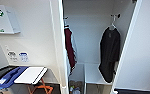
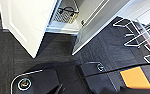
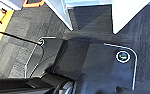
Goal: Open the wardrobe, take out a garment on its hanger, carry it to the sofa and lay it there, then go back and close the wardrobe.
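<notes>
The wardrobe (image 1: 91, 30) stands open in front of me, its left door (image 1: 57, 37) and right door (image 1: 143, 50) swung outward. Inside on the right, the black garment (image 1: 109, 52) hangs on its white hanger (image 1: 112, 25), with its hem reaching down to a white shelf (image 1: 93, 75). A dark red garment (image 1: 70, 50) hangs inside at the left. The left wrist view looks down on the bottoms of both doors (image 2: 28, 22) and a wicker basket (image 2: 64, 15) on the wardrobe floor. The door bottoms (image 3: 59, 11) also show in the right wrist view, beyond my dark base (image 3: 96, 65).
A white wall box (image 1: 3, 20) hangs at the left. Below it a blue object (image 1: 8, 76) and a white board (image 1: 31, 74) rest on an orange frame (image 1: 41, 88). White wire legs (image 2: 138, 32) stand on the dark carpet (image 2: 6, 55) beside the right door.
</notes>
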### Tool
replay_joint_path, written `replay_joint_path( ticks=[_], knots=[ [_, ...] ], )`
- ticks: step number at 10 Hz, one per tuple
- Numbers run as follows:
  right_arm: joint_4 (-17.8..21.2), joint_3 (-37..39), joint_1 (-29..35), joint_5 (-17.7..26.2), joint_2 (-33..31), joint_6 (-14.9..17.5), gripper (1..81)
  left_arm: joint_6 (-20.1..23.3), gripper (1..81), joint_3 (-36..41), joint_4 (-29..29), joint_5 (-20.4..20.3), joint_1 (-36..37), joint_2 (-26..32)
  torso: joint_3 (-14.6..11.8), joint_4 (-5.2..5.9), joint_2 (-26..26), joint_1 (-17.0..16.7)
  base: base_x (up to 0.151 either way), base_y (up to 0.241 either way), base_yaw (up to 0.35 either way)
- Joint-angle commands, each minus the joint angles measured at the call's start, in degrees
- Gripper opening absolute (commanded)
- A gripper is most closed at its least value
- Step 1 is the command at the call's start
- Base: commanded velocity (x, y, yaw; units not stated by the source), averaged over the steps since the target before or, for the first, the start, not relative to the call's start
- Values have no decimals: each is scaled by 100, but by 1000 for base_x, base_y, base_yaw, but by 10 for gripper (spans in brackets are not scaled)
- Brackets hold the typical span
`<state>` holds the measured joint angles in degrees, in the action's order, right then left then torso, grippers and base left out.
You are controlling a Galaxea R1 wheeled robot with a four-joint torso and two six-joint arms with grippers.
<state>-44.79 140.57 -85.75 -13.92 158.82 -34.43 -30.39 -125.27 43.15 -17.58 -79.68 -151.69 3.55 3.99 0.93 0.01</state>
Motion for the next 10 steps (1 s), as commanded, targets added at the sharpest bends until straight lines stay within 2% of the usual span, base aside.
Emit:
replay_joint_path(
  ticks=[1,4,10],
  knots=[
    [67,74,150,135,12,-46,811,-415,811,-953,-429,27,509,-546,0,0,0,0,0,0,0],
    [58,321,123,135,170,-47,811,-433,811,-1482,-738,-53,720,-916,0,0,0,-1,0,0,0],
    [76,382,123,127,293,-47,811,-713,811,-1483,-1432,-53,1449,-1083,0,0,0,-1,0,0,0]
  ],
)
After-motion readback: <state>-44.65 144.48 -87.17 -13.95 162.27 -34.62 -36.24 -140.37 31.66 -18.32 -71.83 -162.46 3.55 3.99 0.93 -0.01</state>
